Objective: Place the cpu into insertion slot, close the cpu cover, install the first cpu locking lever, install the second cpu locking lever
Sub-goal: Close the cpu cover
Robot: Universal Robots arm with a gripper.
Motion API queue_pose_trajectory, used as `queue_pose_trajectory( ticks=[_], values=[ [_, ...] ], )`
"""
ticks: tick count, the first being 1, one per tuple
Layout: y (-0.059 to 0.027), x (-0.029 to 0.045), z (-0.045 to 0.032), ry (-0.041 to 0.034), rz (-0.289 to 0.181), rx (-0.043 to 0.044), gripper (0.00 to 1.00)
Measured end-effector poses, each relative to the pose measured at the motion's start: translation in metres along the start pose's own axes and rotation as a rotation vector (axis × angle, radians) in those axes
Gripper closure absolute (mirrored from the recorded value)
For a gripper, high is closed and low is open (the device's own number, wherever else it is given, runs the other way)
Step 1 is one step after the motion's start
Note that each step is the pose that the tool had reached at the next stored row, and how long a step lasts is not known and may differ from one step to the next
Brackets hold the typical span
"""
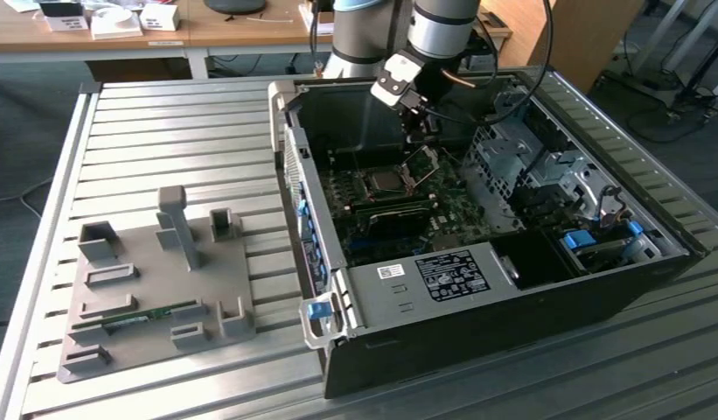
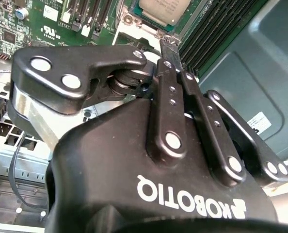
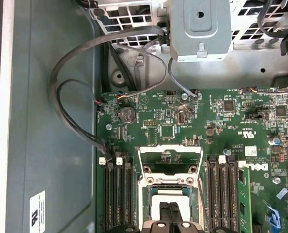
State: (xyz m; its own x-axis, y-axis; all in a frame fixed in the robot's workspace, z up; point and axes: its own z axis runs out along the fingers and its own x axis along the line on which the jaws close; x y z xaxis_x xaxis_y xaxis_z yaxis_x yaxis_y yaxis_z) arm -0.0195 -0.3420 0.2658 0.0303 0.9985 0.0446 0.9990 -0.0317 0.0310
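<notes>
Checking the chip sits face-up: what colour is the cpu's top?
The cpu is silvery-grey on top, clearest in the second wrist view.

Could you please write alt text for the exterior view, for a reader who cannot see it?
A robot arm's gripper reaches into an open computer case lying on a slatted metal table, above the raised cpu cover and the cpu seated in its insertion slot.
</notes>
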Motion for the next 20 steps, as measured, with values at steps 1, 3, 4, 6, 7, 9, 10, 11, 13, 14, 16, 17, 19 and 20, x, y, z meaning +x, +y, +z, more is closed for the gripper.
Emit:
queue_pose_trajectory(
  ticks=[1, 3, 4, 6, 7, 9, 10, 11, 13, 14, 16, 17, 19, 20],
  values=[
    [0.0, 0.0, 0.0, 0.0, 0.0, 0.0, 0.89],
    [0.0, 0.0, 0.0, -0.0001, 0.0, 0.0001, 0.89],
    [0.0, 0.0, 0.0, -0.0001, 0.0, 0.0, 0.89],
    [0.0006, 0.0, 0.0, -0.0001, 0.0, 0.0, 0.89],
    [0.0015, 0.0001, 0.0001, 0.0, 0.0, 0.0, 0.89],
    [0.0043, 0.0002, 0.0002, -0.0001, 0.0, 0.0, 0.89],
    [0.006, 0.0002, 0.0003, 0.0, 0.0, 0.0, 0.89],
    [0.0077, 0.0002, 0.0004, 0.0, 0.0, 0.0, 0.89],
    [0.0114, 0.0003, 0.0006, 0.0, 0.0, 0.0, 0.89],
    [0.0132, 0.0004, 0.0007, 0.0, 0.0, 0.0, 0.89],
    [0.0171, 0.0005, 0.001, -0.0001, 0.0, 0.0001, 0.89],
    [0.0194, 0.0006, 0.0012, -0.0002, 0.0, 0.0001, 0.89],
    [0.0243, 0.0007, 0.0015, -0.0003, 0.0, 0.0001, 0.89],
    [0.0268, 0.0008, 0.0017, -0.0001, 0.0, 0.0001, 0.89]
  ],
)
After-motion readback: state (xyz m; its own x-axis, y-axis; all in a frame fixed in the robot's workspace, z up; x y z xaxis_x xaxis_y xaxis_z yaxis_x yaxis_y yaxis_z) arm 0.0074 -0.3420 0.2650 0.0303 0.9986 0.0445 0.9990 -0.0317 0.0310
